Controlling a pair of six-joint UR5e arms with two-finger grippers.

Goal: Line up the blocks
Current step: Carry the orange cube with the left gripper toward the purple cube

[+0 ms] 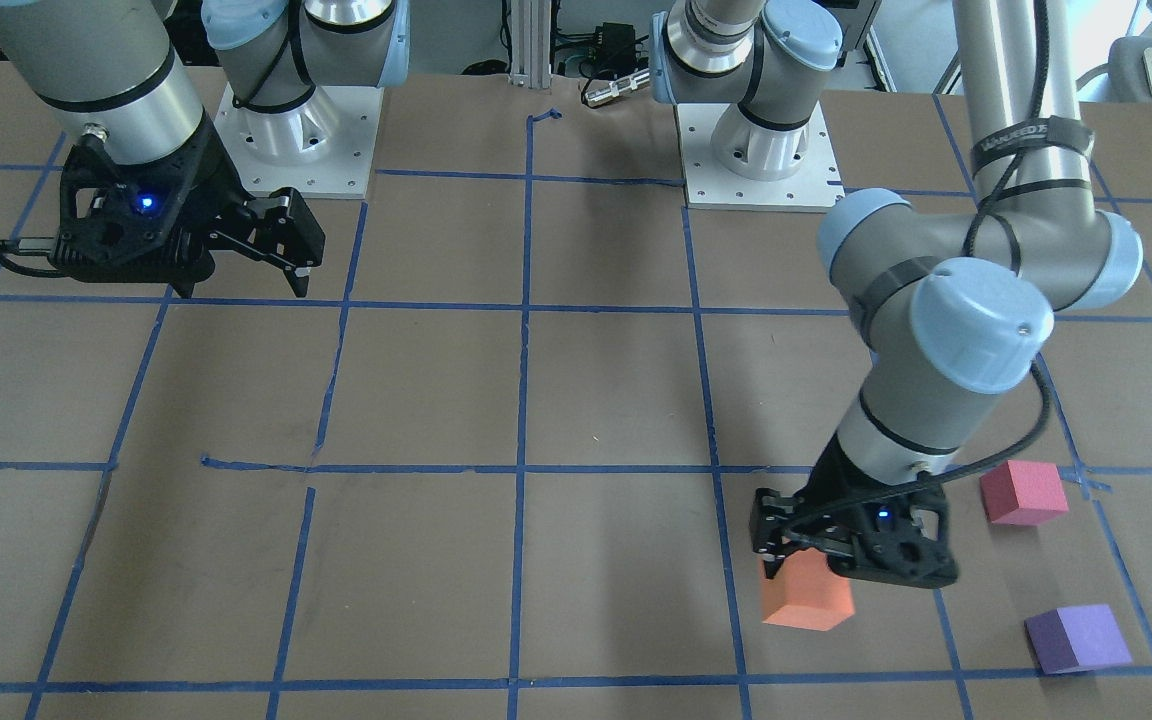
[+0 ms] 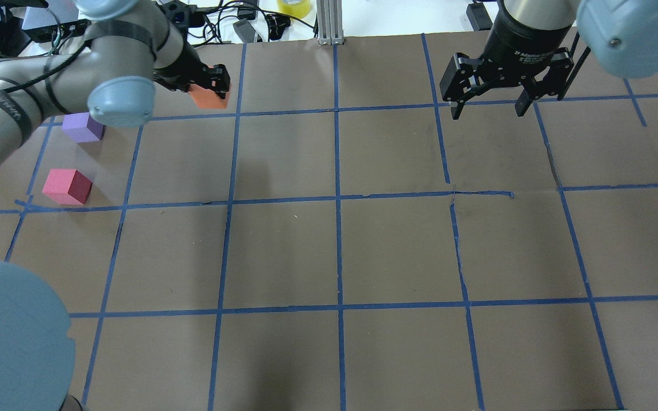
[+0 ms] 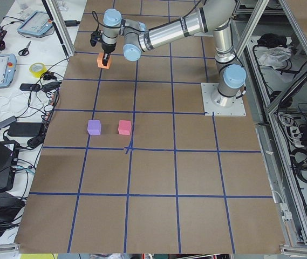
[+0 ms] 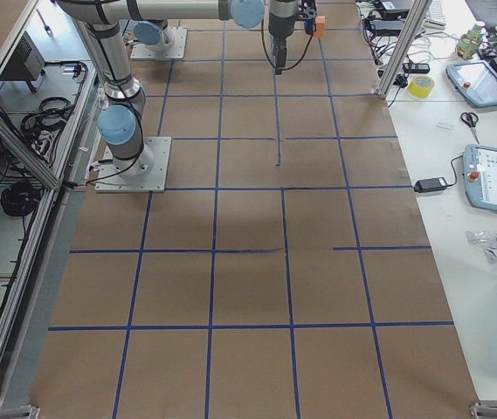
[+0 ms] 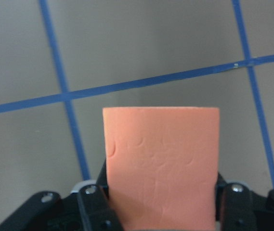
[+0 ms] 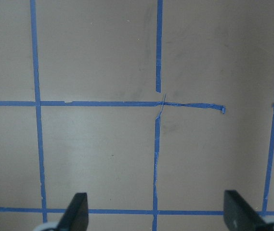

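Left gripper (image 1: 804, 565) grips the orange block (image 1: 808, 605), well apart from the purple block (image 1: 1076, 638), which has the pink block (image 1: 1023, 492) near it. Right gripper (image 2: 487, 108) spread wide, farther away.

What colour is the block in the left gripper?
The block is orange, clearest in the left wrist view.

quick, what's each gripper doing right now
left gripper: closed on the orange block
right gripper: open, holding nothing
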